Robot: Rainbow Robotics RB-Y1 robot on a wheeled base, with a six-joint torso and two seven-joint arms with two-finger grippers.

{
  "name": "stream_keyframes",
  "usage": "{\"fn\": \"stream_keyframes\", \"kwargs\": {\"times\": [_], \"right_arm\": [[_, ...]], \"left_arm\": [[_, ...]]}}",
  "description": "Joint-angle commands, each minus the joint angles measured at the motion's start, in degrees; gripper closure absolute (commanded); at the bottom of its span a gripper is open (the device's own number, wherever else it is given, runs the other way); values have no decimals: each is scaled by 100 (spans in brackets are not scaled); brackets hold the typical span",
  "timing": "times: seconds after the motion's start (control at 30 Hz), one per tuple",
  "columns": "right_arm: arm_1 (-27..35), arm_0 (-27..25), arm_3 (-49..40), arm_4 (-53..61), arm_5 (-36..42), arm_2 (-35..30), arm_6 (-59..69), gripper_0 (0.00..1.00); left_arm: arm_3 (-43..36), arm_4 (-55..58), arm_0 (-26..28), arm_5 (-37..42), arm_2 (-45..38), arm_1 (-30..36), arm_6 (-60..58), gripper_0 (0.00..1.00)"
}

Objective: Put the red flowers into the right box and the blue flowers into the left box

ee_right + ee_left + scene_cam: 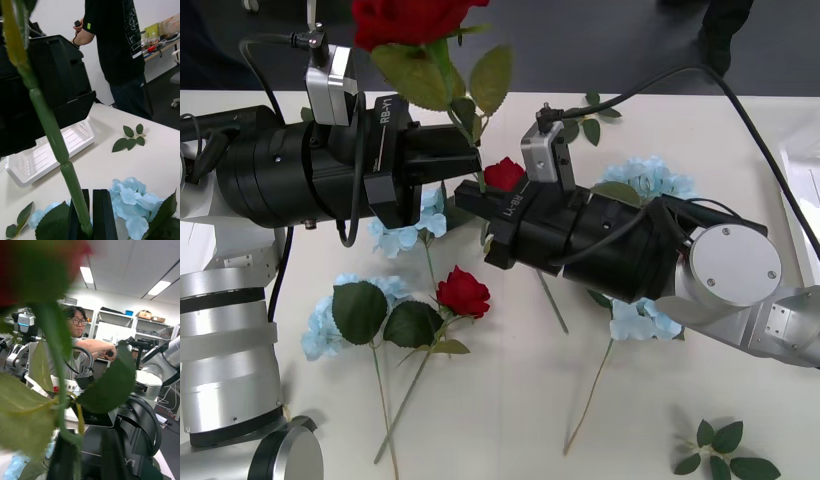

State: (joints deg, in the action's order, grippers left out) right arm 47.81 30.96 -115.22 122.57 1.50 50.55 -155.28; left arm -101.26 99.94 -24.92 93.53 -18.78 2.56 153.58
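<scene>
Your raised red rose (412,20) stands above mid-table, its stem pinched by the right gripper, the left gripper (470,150) opening around it: a handover, seemingly. Two red roses (464,291) and the blue flowers (650,180) lie loose on the table (510,420). The left white tray (45,153) holds nothing, so sorting has barely begun.

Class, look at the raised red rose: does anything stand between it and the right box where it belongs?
Nothing visible blocks it. The right gripper holds the red rose high; between it and the right box at the table's right edge lie blue flowers, lower.
</scene>
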Motion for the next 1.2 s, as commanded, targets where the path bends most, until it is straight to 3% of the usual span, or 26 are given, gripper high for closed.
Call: {"fn": "stream_keyframes", "kwargs": {"times": [0.03, 0.57, 0.67, 0.7, 0.77, 0.93, 1.2], "right_arm": [[79, 51, -45, 30, -71, -63, 28, 100], [255, 51, -62, 434, 44, -63, 28, 100], [510, 51, -115, 548, 202, -89, 28, 100], [659, 51, -150, 645, 316, -124, 28, 100], [879, 42, -212, 891, 527, -230, 28, 100], [1318, -265, -247, 1524, 1283, -985, 28, 100], [1582, -1267, 87, 1858, 2716, -2682, 28, 100]], "left_arm": [[-148, 52, -92, -19, 24, 17, 142, 0], [-148, 52, -92, -19, 24, 17, 142, 0], [-148, 52, -92, -19, 24, 17, 142, 0], [19, -1, 224, -1, 6, -71, 142, 0], [63, 8, 277, -19, 6, -98, 142, 0], [124, 228, 339, -335, 15, -27, 142, 0], [115, 228, 347, -608, 94, 720, -390, 0]]}}
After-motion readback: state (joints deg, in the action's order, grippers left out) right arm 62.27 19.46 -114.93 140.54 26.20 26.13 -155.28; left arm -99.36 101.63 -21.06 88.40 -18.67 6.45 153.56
